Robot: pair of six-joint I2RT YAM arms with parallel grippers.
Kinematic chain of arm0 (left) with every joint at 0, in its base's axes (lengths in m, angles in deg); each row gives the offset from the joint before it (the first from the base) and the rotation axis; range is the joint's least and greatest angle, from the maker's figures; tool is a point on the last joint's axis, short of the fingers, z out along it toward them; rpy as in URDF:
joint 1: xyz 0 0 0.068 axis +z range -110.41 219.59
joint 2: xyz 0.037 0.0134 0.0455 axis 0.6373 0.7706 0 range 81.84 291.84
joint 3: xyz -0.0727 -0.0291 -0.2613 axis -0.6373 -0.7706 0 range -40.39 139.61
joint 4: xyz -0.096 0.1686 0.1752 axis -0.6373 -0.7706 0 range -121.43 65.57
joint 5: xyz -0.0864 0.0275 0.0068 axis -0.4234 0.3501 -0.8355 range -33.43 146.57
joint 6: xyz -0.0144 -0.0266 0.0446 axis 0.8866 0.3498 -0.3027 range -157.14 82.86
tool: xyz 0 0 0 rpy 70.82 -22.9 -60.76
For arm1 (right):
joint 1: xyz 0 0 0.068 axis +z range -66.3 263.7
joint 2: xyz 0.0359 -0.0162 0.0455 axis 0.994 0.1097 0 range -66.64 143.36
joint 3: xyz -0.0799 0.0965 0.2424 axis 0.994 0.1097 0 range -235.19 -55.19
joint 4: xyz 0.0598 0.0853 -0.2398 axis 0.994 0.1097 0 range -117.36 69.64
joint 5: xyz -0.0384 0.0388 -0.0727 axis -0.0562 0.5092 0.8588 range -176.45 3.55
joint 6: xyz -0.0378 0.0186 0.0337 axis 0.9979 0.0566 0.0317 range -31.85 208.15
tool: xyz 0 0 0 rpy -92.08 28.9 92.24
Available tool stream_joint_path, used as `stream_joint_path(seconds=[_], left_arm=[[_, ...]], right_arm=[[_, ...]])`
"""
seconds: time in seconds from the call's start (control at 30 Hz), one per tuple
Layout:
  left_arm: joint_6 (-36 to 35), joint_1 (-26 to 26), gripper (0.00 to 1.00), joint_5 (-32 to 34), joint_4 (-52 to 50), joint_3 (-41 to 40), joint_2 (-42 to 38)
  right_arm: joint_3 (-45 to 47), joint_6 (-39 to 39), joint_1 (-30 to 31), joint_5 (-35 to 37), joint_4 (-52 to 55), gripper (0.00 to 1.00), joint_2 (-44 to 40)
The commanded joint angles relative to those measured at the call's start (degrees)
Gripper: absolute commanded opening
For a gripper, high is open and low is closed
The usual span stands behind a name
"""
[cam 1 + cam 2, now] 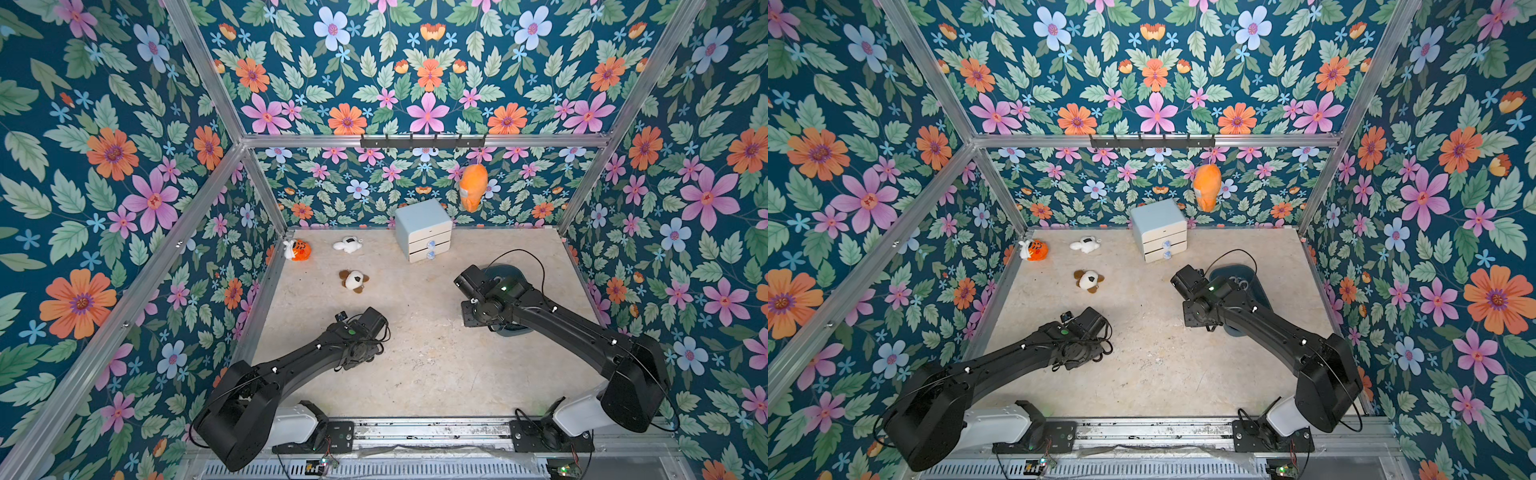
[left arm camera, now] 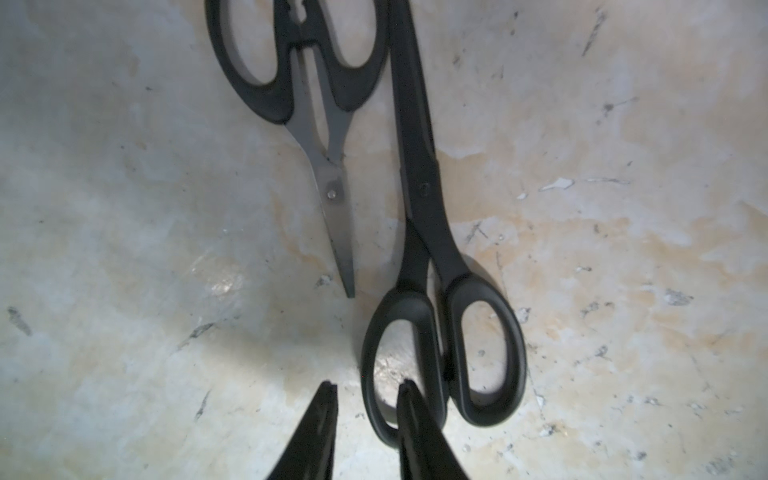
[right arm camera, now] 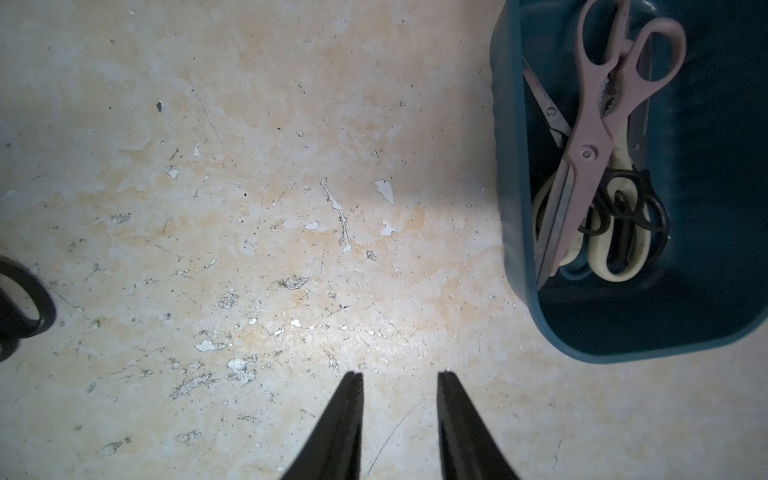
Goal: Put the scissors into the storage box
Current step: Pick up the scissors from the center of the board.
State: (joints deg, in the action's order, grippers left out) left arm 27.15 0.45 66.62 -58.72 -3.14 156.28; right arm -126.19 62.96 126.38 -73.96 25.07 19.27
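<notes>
Black-handled scissors [image 2: 419, 216] sit right under my left gripper [image 2: 366, 388]. Its jaws are narrow but not closed: one tip over the near handle ring, its mate outside, the rim between them. Pickup step, I'd say; next I need a squeeze on that rim, then a lift. A steel-bladed pair [image 2: 332, 187] lies just beside. My right gripper [image 3: 400, 376] hangs part-open and empty near the storage box [image 3: 511, 166], pink pair [image 3: 586, 149] inside.

A robot lab booth: flowery walls [image 1: 428, 62] on a metal frame [image 1: 291, 141] around the table [image 1: 415, 365], robot arms [image 1: 561, 328] at its front.
</notes>
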Motion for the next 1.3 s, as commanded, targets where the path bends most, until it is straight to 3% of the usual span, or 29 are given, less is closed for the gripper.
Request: stream_joint_path(seconds=[0.0, 0.5, 0.93, 1.27], left_arm=[[-0.18, -0.06, 0.30, 0.00, 0.59, -0.14, 1.10], [-0.39, -0.06, 0.25, -2.86, 6.31, -1.90, 5.77], [-1.66, -0.06, 0.01, -4.63, 6.86, -2.62, 7.64], [-8.46, -1.18, 0.00, -4.02, 4.49, 8.06, 8.60]], right_arm=[[-0.30, 0.76, 0.01, 1.19, 0.11, 0.34, 0.22], [0.16, 0.20, 0.04, 2.18, 0.92, 0.34, -0.47], [1.65, -0.53, 0.04, 2.71, 0.87, 0.33, -1.45], [3.08, -2.27, -0.02, -4.32, -2.59, 0.32, -3.39]])
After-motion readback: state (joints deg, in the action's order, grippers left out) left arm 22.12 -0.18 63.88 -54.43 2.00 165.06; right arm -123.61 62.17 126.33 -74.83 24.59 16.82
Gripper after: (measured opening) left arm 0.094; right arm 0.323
